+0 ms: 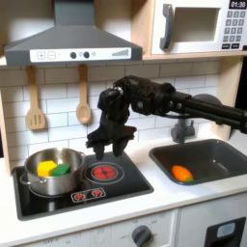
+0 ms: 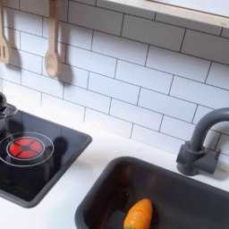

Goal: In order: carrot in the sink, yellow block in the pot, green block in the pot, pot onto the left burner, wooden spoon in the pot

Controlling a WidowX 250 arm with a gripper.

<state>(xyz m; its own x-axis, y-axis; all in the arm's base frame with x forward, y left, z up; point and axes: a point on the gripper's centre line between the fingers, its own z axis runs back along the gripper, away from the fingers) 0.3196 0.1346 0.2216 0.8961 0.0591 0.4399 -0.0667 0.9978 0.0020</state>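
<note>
Gripper [image 1: 109, 147] above right burner [image 1: 104, 173], jaws apart, empty. Pot [image 1: 50, 169] on left burner (yellow block [image 1: 45, 168], green block [image 1: 62, 170] inside). Carrot [image 1: 181, 174] in sink [image 1: 217, 154]. Spoon [image 1: 84, 96] on wall.

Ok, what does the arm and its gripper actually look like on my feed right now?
In the first exterior view the arm is black all over: chunky, boxy segments joined end to end, with a bulkier block at the wrist. The gripper is black too, ending in short, dark jaws. The picture is too blurred to make out any cables or markings.
</note>
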